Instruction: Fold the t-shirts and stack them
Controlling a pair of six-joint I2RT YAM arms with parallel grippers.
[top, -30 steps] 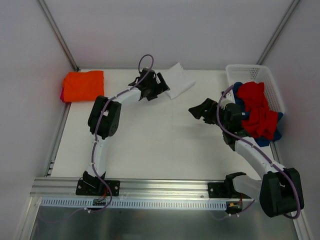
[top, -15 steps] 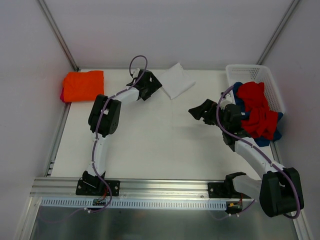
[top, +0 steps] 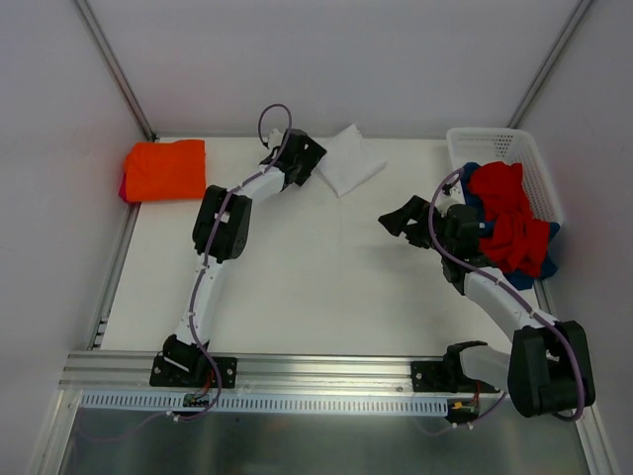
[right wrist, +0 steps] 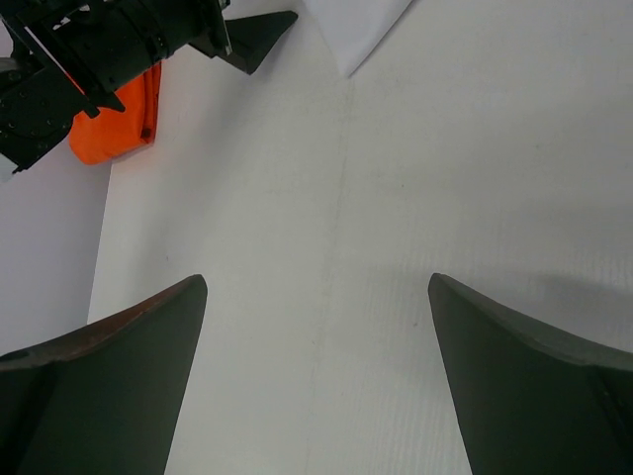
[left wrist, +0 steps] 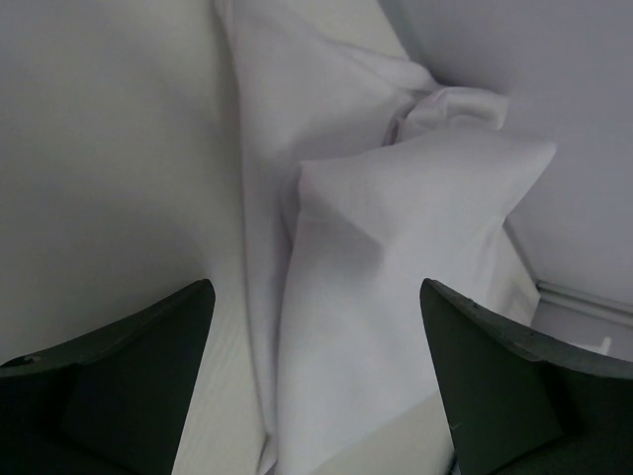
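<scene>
The white shirt [left wrist: 396, 228] lies folded small at the far edge of the desk [top: 316, 287], near the middle. One corner is peaked up, and there are soft creases and a bunched bit at its far end. It looks light and limp, so it will probably sag and fall open if lifted by a single layer. A better hold is likely across the thick folded edge, taking all the layers together, or it could be slid along flat. The left hand [left wrist: 315, 297] is spread, with its fingers to either side of the near end of that shirt. It is not pinching anything, and I cannot tell whether the fingers touch the cloth. The orange shirt [top: 166, 168] sits folded at the far left corner, with a sliver of red showing under its left edge. Red shirts [top: 504, 223] and blue cloth [top: 547, 259] lie heaped in the basket [top: 495, 141] at the right and spill over its near rim, tangled enough that pulling one may drag the others along. The right hand [right wrist: 316, 282] is spread above bare desk just left of the basket, holding nothing. No brand, label or writing can be read on the shirts, the basket or the arms.
</scene>
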